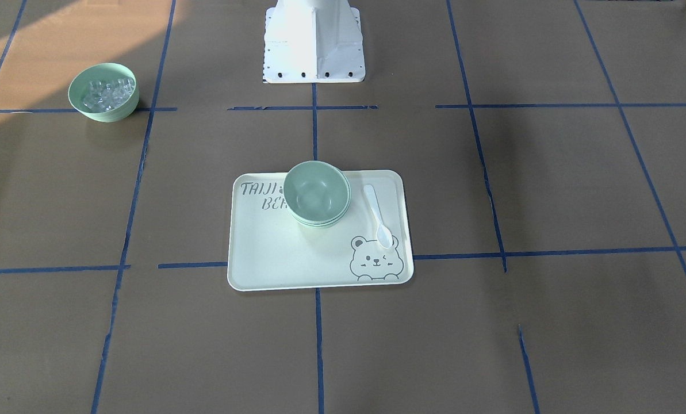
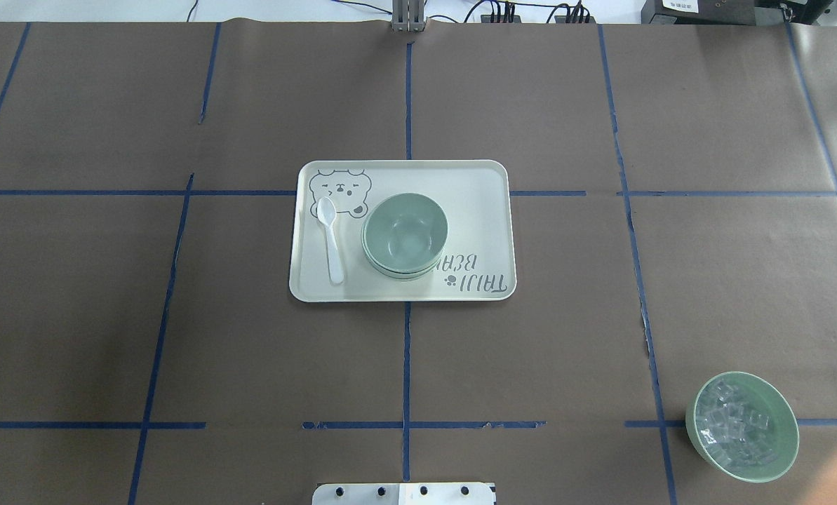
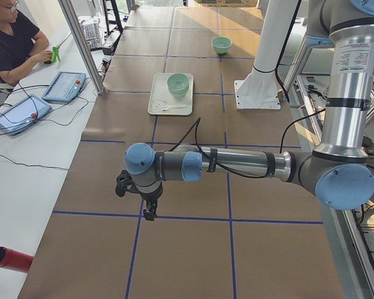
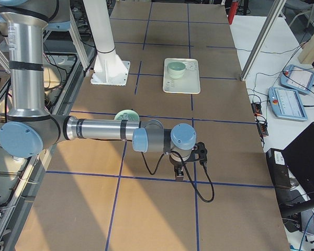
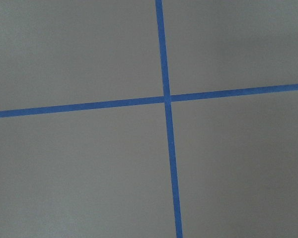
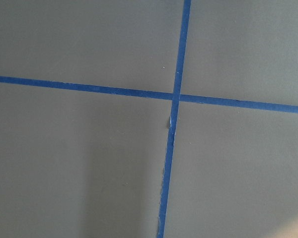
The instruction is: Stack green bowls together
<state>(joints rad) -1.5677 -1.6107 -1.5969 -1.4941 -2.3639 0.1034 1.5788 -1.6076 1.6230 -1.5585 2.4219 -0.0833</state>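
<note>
The pale green bowls (image 1: 317, 195) stand nested in one stack on the cream bear tray (image 1: 273, 253), also seen from overhead (image 2: 405, 235). Stacked rims show at the stack's side. My left gripper (image 3: 148, 210) hangs far from the tray over bare paper, seen only in the left side view. My right gripper (image 4: 179, 171) hangs over bare paper at the other end, seen only in the right side view. I cannot tell whether either is open or shut. Both wrist views show only brown paper and blue tape.
A white spoon (image 1: 377, 215) lies on the tray beside the stack. A green bowl with clear cubes (image 2: 742, 426) stands on my right, near my base (image 1: 314, 40). An operator (image 3: 9, 43) sits at a side table with tablets.
</note>
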